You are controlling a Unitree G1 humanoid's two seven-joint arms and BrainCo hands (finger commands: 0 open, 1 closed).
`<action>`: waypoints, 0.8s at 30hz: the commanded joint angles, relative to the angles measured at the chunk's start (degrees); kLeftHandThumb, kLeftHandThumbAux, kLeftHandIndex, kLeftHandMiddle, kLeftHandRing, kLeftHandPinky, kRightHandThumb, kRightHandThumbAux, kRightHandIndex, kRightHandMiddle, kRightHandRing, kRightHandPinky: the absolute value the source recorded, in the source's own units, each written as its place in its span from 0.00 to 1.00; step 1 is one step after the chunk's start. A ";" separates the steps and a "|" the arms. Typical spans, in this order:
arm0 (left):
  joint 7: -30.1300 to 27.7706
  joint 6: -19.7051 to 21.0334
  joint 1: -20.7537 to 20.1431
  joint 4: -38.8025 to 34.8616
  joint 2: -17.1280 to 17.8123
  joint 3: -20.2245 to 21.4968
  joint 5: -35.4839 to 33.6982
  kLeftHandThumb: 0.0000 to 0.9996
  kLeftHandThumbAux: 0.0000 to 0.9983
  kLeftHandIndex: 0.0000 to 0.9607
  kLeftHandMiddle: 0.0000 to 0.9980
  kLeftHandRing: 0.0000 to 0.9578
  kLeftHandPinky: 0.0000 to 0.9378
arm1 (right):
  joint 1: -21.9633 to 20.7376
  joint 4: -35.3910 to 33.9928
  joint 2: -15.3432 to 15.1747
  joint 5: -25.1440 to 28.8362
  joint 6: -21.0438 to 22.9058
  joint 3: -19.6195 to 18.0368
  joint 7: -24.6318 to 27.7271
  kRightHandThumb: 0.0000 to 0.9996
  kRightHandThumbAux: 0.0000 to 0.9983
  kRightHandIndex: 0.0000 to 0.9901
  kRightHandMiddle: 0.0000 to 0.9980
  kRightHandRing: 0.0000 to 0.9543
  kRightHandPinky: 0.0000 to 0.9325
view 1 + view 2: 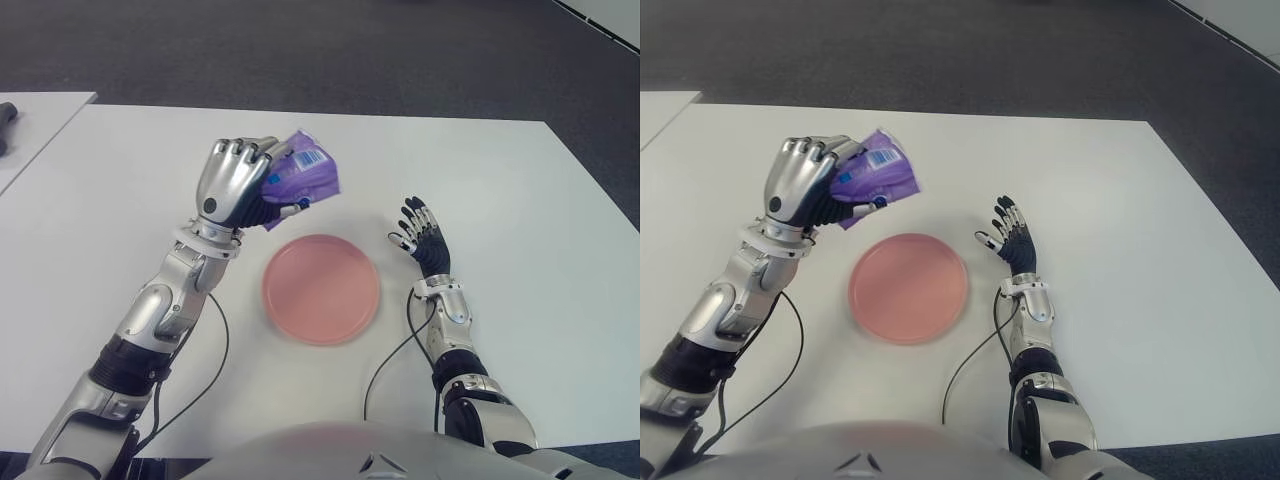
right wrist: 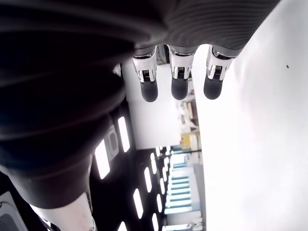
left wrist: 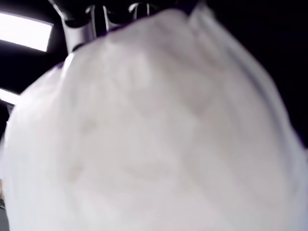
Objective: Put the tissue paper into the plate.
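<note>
While the left hand is raised above the table just beyond the plate's far left rim, its fingers are curled tight around the purple tissue pack, held clear of the plate. Its wrist view shows only the pack's pale underside filling the frame. The right hand shows right of the plate, fingers spread, holding nothing.
</note>
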 commanded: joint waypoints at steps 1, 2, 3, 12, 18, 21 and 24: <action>3.87 -4.25 -2.08 6.19 -2.83 -5.31 3.57 0.86 0.67 0.42 0.54 0.88 0.88 | 5.06 4.45 1.20 0.98 1.13 -0.46 -0.16 0.03 0.83 0.05 0.02 0.01 0.08; 5.32 -4.62 -2.62 7.82 -3.38 -6.54 5.00 0.86 0.67 0.42 0.54 0.88 0.88 | 5.07 4.45 1.22 0.97 1.10 -0.47 -0.16 0.03 0.83 0.05 0.02 0.01 0.08; 6.88 -5.02 -3.06 9.46 -3.73 -7.88 6.68 0.86 0.67 0.42 0.54 0.88 0.89 | 5.10 4.43 1.24 0.95 1.08 -0.47 -0.16 0.03 0.83 0.05 0.02 0.01 0.08; 8.99 -4.53 -1.99 11.47 -4.80 -14.43 14.66 0.85 0.67 0.42 0.54 0.88 0.89 | 5.30 4.29 1.38 0.88 0.90 -0.45 -0.16 0.03 0.83 0.05 0.02 0.01 0.08; 5.97 -7.36 -1.45 9.84 -1.79 -14.62 13.79 0.85 0.67 0.42 0.54 0.88 0.89 | 5.38 4.19 1.47 0.83 0.86 -0.39 -0.22 0.03 0.83 0.05 0.02 0.01 0.08; 5.55 -7.62 -0.73 9.26 -1.01 -14.82 14.35 0.85 0.67 0.41 0.54 0.87 0.88 | 5.41 4.15 1.48 0.82 0.86 -0.38 -0.23 0.03 0.83 0.05 0.02 0.01 0.08; 5.63 -7.58 -0.15 9.43 -0.72 -15.54 15.06 0.85 0.67 0.41 0.54 0.87 0.89 | 5.41 4.14 1.49 0.81 0.86 -0.39 -0.23 0.03 0.83 0.05 0.02 0.01 0.08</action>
